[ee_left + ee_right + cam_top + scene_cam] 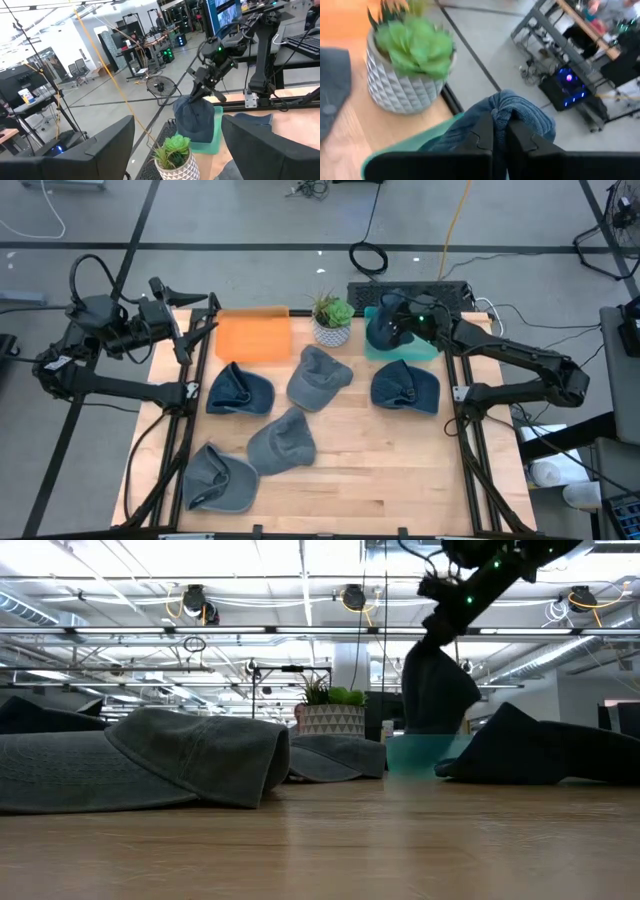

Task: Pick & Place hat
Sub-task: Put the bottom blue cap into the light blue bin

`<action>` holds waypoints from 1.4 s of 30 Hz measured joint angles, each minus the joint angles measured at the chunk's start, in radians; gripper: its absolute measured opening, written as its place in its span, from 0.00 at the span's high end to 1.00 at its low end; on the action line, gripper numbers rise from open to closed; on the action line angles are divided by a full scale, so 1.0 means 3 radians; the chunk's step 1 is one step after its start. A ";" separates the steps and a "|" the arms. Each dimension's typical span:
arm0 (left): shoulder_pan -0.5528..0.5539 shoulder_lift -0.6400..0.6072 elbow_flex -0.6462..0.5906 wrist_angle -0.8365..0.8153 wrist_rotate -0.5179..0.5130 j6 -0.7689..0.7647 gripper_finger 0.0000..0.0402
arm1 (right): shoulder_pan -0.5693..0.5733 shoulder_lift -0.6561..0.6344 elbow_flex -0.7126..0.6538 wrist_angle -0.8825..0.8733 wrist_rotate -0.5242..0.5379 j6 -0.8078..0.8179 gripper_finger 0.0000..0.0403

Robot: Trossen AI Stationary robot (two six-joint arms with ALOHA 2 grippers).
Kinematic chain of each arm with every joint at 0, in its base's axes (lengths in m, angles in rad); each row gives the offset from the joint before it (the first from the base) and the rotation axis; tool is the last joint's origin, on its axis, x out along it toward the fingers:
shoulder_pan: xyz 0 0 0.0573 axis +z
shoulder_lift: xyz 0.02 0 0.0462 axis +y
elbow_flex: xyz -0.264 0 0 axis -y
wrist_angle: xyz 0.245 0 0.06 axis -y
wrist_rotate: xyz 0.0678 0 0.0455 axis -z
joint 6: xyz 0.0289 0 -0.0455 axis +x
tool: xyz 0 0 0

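Note:
My right gripper [393, 318] is shut on a dark blue hat [383, 332] over the teal tray [425, 352] at the table's far right. In the low view the hat [436, 690] hangs down to the tray [420, 752]. My left gripper [186, 330] waits open at the far left edge with nothing between its fingers [107, 145]. Lying flat on the table are two more blue hats [240, 390] [405, 387] and three grey hats [318, 375] [282, 442] [220, 478]. My right gripper pinches a bunched fold of the hat's cloth [512, 107] between its two fingers [484, 131], several layers together. The fingers slant down from the table's right side. The hat hangs below them [194, 117], with its lower end at the teal tray; whether it touches the tray I cannot tell.
An orange tray [253, 335] lies at the far left of the table. A potted green plant [332, 320] stands between the two trays, close to the hanging hat. Bare wood shows along the near edge at the right [400, 480].

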 joint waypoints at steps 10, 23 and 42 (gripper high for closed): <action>0.0000 0.0000 0.0000 0.0000 0.0000 0.0012 0.23 | -0.0174 -0.0086 -0.0366 0.0003 0.0001 0.0023 0.99; 0.0000 0.0000 0.0000 -0.0049 -0.0008 -0.0032 0.23 | -0.0266 -0.0142 -0.0711 0.0002 -0.0024 0.0243 0.79; 0.0000 0.0001 -0.0001 -0.0289 -0.0012 -0.0099 0.23 | -0.0396 -0.0418 -0.0715 0.0036 0.0465 -0.0080 0.36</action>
